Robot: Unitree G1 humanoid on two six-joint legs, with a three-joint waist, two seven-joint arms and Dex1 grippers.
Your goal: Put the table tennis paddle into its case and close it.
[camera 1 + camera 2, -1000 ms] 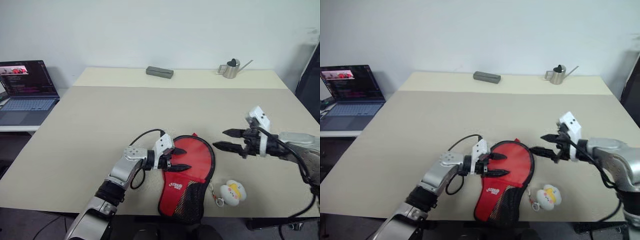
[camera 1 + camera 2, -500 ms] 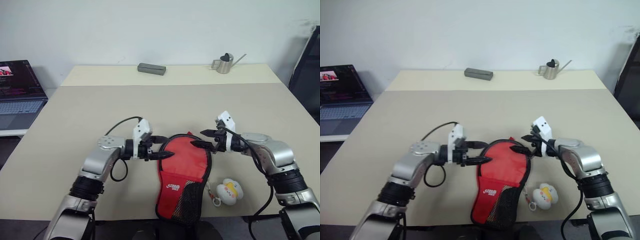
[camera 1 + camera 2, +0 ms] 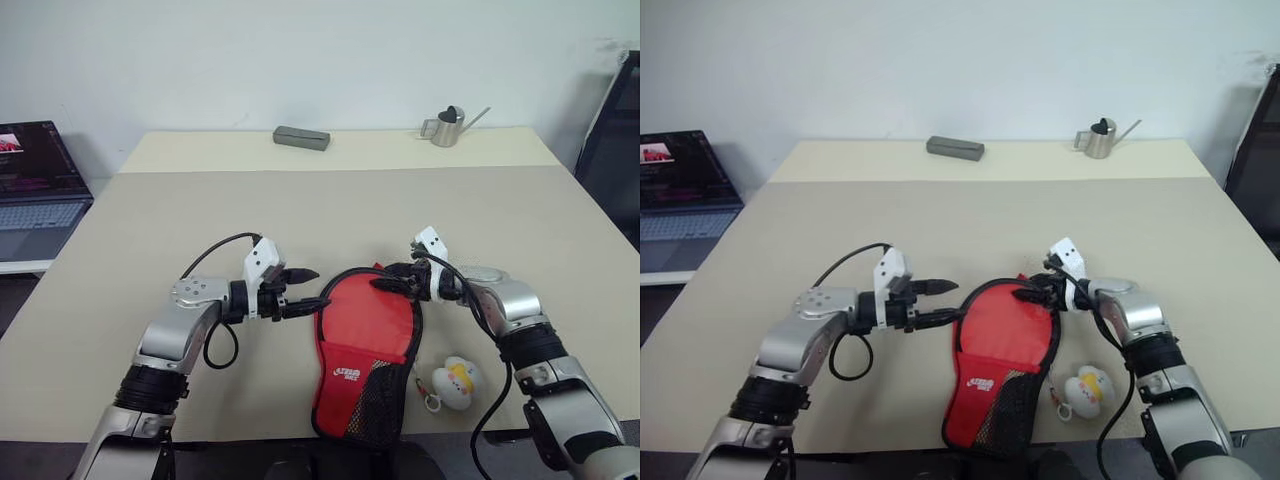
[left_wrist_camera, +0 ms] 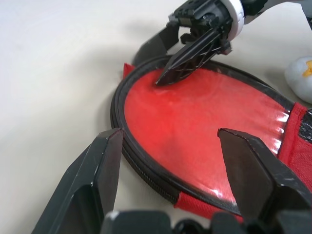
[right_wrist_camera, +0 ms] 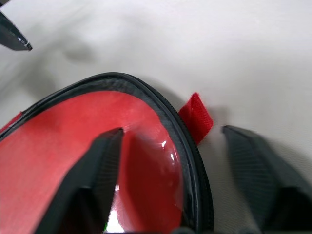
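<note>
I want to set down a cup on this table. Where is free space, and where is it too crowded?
Free: the wide middle between the case and the far grey box and watering can; also the table's left side and the far right. Crowded: the near edge, where the left pincer, right pincer and plush charm surround the case.

I see a beige rectangular table (image 3: 200, 200); red paddle-shaped zip case (image 3: 368, 350) flat at 6 o'clock, yellow-white plush charm (image 3: 454, 382) at 5, grey rectangular box (image 3: 301, 138) at 12, small metal watering can (image 3: 447, 126) at 1.
</note>
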